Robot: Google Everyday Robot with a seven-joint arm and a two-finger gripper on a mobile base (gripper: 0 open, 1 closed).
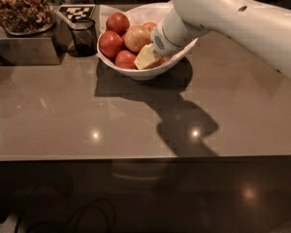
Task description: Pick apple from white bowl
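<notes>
End effector (148,58) is down inside the white bowl (141,74), right side, just beside the apple (137,38); apart or clamped, I cannot tell. I'd centre on that blushed apple, close gently, lift straight up past the rim. Bowl also holds smaller red apples (110,43). Dark cup (82,35) stands beside it on the worktop (87,120).

A pale cream gripper (146,58) on a glossy white arm (233,18) sits inside the white bowl (150,73), next to the apple (137,38), orange-red with pale yellow patches, and evenly deep-red apples (110,43). Nearby are a dark cup (82,35) and a black-and-white checkered tag (76,12). The countertop (87,115) is polished grey-brown, dotted with bright reflections.
</notes>
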